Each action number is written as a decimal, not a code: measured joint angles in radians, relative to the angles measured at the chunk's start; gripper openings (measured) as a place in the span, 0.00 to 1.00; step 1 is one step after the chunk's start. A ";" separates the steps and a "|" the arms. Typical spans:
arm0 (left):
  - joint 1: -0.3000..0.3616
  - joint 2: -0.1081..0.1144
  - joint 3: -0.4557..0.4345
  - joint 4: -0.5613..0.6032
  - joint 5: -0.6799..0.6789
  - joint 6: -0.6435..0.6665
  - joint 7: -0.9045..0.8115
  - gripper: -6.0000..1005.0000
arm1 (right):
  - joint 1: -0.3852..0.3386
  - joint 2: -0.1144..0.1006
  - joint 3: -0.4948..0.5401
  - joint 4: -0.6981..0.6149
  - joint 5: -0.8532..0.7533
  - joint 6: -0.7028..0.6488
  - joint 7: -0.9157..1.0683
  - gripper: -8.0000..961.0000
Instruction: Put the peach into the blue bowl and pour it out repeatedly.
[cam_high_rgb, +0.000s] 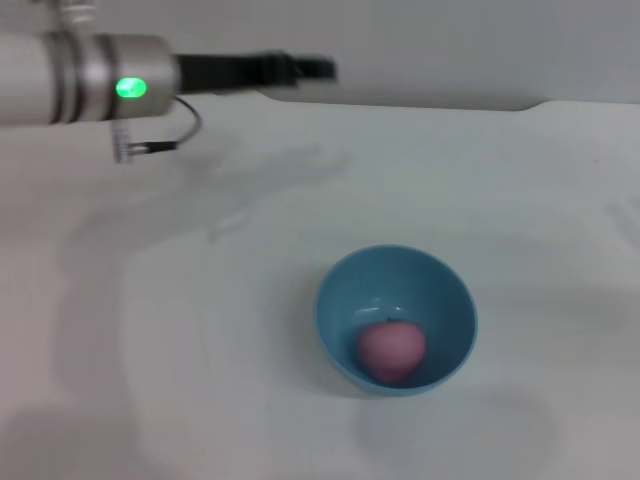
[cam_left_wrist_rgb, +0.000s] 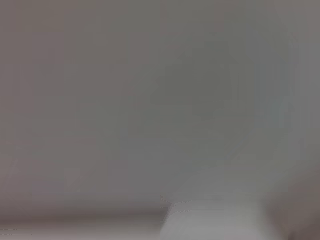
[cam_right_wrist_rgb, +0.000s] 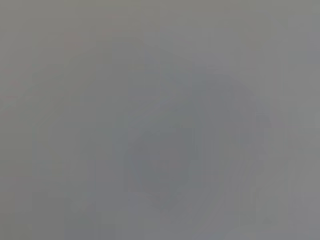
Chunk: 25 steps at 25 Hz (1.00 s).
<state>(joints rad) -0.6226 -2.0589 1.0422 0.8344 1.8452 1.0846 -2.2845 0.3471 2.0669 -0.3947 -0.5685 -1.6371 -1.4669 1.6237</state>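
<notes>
The blue bowl (cam_high_rgb: 397, 318) stands upright on the white table, right of centre in the head view. The peach (cam_high_rgb: 391, 349) lies inside it, low against the near wall. My left gripper (cam_high_rgb: 312, 69) is held high at the back left, well away from the bowl, its black fingers pointing right. It holds nothing. My right gripper is out of view. Both wrist views show only a blank grey surface.
The white table (cam_high_rgb: 200, 300) spreads around the bowl. Its back edge meets a pale wall (cam_high_rgb: 450, 50) at the top of the head view. A cable (cam_high_rgb: 170, 135) hangs under my left arm.
</notes>
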 joint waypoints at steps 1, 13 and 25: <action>0.024 0.001 -0.046 -0.036 -0.102 0.005 0.065 0.60 | -0.003 0.000 0.024 0.027 0.027 0.000 -0.025 0.65; 0.240 -0.007 -0.361 -0.486 -0.859 0.248 1.141 0.60 | -0.029 0.006 0.170 0.410 0.485 0.013 -0.732 0.65; 0.240 -0.014 -0.519 -0.894 -0.873 0.307 2.383 0.59 | 0.035 0.013 0.242 0.750 0.599 -0.018 -2.033 0.65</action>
<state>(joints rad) -0.3823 -2.0726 0.5227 -0.0600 0.9727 1.3916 0.0981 0.3825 2.0804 -0.1526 0.1818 -1.0378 -1.4847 -0.4093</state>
